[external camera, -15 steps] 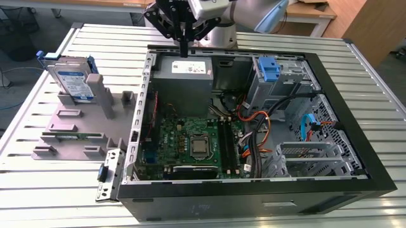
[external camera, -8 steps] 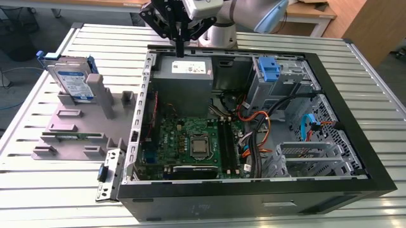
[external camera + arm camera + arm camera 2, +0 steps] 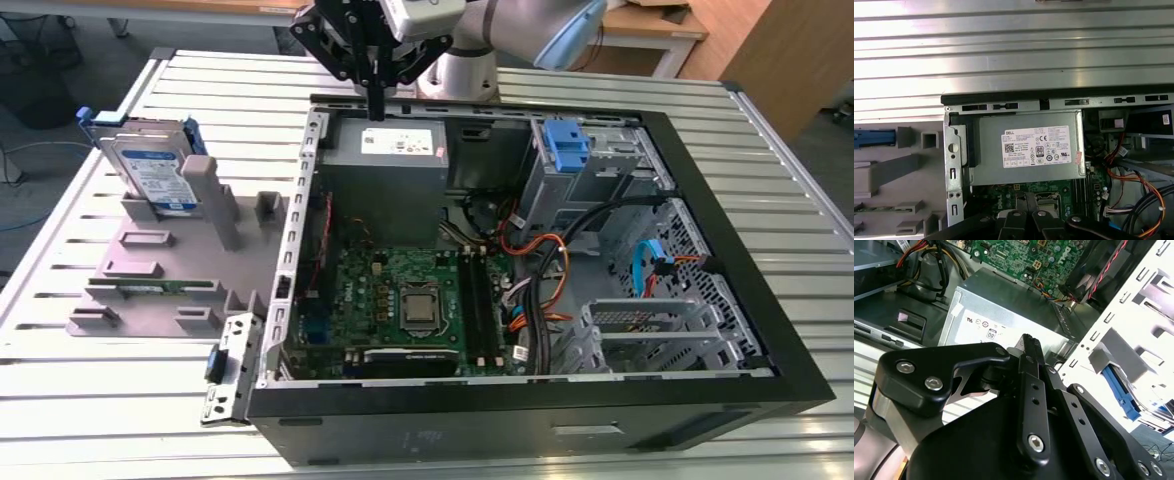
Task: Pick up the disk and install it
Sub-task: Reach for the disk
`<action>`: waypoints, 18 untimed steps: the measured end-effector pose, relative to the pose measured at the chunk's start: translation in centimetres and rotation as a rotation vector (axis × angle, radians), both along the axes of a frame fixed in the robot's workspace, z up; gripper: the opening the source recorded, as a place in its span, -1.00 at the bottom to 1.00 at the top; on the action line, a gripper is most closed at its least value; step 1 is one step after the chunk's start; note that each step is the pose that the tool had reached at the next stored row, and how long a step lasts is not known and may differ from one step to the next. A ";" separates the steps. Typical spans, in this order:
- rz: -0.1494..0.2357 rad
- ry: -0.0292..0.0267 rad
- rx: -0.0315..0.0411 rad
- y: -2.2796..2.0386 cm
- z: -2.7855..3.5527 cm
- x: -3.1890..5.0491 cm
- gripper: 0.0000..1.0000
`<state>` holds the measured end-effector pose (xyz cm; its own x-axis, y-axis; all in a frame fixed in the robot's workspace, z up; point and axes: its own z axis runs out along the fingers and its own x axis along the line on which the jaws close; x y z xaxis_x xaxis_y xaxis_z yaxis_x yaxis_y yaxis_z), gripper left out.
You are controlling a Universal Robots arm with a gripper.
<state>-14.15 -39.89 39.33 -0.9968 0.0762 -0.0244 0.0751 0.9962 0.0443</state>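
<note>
Currently my end effector (image 3: 378, 108) hangs closed and empty over the power supply (image 3: 387, 143), at the computer case's (image 3: 534, 405) twelve o'clock edge. In the exterior view the disk (image 3: 158, 172) stands upright in a grey fixture (image 3: 160, 262), at the case's ten o'clock. My worry is that travelling low would clip the case wall, and an off-centre grip could jam the caddy. The slatted metal surface (image 3: 120, 400) has wooden furniture (image 3: 767, 45) beyond it.

The disk (image 3: 154, 168), upright
We see it silver-grey, blue-framed, white-and-blue label showing, standing on edge in the grey rack (image 3: 147, 270).
</note>
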 end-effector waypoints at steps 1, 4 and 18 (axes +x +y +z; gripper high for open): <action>0.000 0.0000 0.0000 0.00 0.00 0.00 -0.79; 0.000 0.0000 0.0000 0.00 0.00 -0.08 -0.79; 0.000 0.0000 0.0000 0.00 0.00 -0.75 -0.79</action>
<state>-14.90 -39.90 39.33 -0.9968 0.0762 -0.0244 0.0751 0.9962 0.0443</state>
